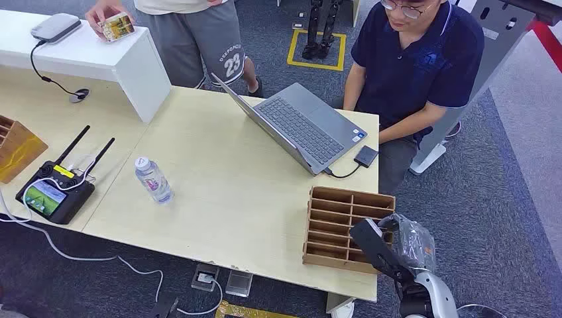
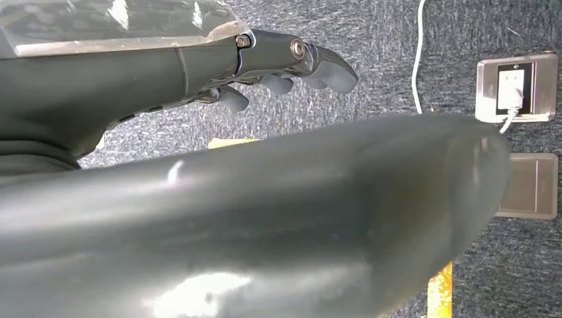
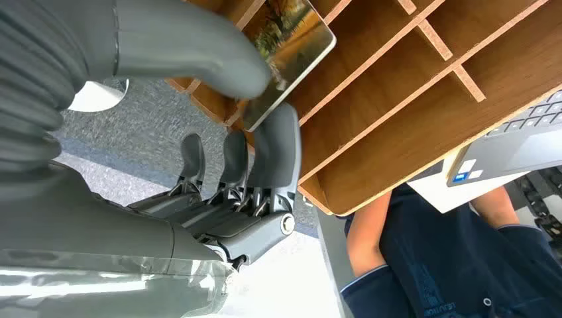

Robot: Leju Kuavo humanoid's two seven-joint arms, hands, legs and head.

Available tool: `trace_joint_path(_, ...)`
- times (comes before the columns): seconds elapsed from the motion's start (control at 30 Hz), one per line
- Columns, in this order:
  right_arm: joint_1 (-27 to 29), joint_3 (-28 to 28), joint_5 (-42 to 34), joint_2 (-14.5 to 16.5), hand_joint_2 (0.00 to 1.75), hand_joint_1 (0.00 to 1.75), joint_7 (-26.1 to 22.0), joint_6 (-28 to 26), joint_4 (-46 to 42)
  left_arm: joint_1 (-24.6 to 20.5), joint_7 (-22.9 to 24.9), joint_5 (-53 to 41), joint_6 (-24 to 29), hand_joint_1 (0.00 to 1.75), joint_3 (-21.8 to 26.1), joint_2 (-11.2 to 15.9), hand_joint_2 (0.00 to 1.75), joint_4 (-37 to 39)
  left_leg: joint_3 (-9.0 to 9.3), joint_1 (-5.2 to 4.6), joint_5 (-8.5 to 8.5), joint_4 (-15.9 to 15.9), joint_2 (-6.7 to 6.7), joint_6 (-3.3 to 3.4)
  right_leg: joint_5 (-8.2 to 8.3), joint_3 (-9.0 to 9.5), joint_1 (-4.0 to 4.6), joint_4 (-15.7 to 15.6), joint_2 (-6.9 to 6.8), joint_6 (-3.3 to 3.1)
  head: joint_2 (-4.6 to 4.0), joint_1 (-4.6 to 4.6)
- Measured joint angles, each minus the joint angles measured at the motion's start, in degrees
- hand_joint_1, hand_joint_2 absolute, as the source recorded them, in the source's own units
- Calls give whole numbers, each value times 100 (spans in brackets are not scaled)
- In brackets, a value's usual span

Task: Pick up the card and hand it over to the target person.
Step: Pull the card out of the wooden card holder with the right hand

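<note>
Setting: pale wooden tabletop [image 1: 219, 192] on grey carpet, one person seated behind an open grey laptop [image 1: 298, 126], another standing at a white counter.
Card: thin glossy picture card [image 3: 291, 50], pinched between the thick grey thumb and dark fingers [image 3: 278, 152] of the right hand [image 3: 232, 132], just at the brown wooden slotted rack [image 1: 348, 228].
Left hand: left hand [image 2: 291, 66] hangs over carpet, fingers loosely curled, holding nothing.
Risk: the grip looks to sit near the card's edge; it could slip or catch a rack divider on lifting.
Views: right wrist view shows the pinch; head view hides it behind the arm but shows both people.
</note>
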Motion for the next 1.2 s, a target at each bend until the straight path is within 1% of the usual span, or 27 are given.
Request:
trace_joint_path(0.1, -2, -4, 1, -4, 175, 151, 3, -1, -2, -2, -9, -5, -6, 0, -4, 1, 0, -4, 0, 0, 1, -2, 1, 0, 1, 0, 0, -1, 1, 0, 0, 0)
trace_joint_path(0.17, -5, -7, 3, -11, 175, 153, 6, -1, -5, -3, -6, -31, -5, 0, -32, 2, 0, 1, -1, 0, 0, 1, 0, 0, 0, -1, 0, 1, 0, 0, 0, 0)
trace_joint_path(0.4, 2, -16, 1, -57, 175, 150, 20, -18, -42, -8, -103, -115, 33, 0, -105, 19, 0, -5, -2, 0, 2, 0, 0, 0, 2, -2, 0, 0, -1, 0, 0, 0)
trace_joint_path(0.53, 12, 0, -9, -85, 175, 150, 45, -61, -81, -1, -166, -48, 39, 0, -29, 36, 0, -2, 1, -1, 3, -4, 1, 1, 3, -1, -1, -3, 0, -1, 0, 0)
trace_joint_path(0.7, 5, -35, 1, -127, 175, 150, 76, -148, -161, 1, -133, 3, 11, 0, 17, 42, 0, 4, 0, 0, 2, -2, 0, 1, 3, -1, 0, -2, 0, 0, 0, 0)
trace_joint_path(0.83, -23, -210, 207, -268, 175, 150, 154, -242, -496, 1, -129, 18, -16, 0, 30, 44, 0, 4, -4, -1, 3, 1, 0, 2, 3, -5, -1, 1, 0, 0, 0, 0)
trace_joint_path(0.93, -43, -451, 432, -387, 175, 150, 219, -196, -899, 1, -138, 20, -28, 0, 31, 46, 0, 4, -8, -3, -1, 7, -1, 2, -1, -10, -2, 8, -1, 1, 0, 0)
trace_joint_path(1.07, -151, -816, 799, -530, 175, 150, 262, -26, -1589, 0, -148, 21, -78, 0, 29, 43, 0, 7, -14, -5, -2, 13, 1, 2, -3, -17, -5, 16, 1, 1, 0, 0)
trace_joint_path(1.2, -421, -937, 977, -582, 175, 150, 281, 139, -1970, 1, -189, -6, -133, 0, 2, 28, 0, -1, -21, -7, -4, 19, 6, 1, -5, -26, -7, 24, 6, 1, 0, 0)
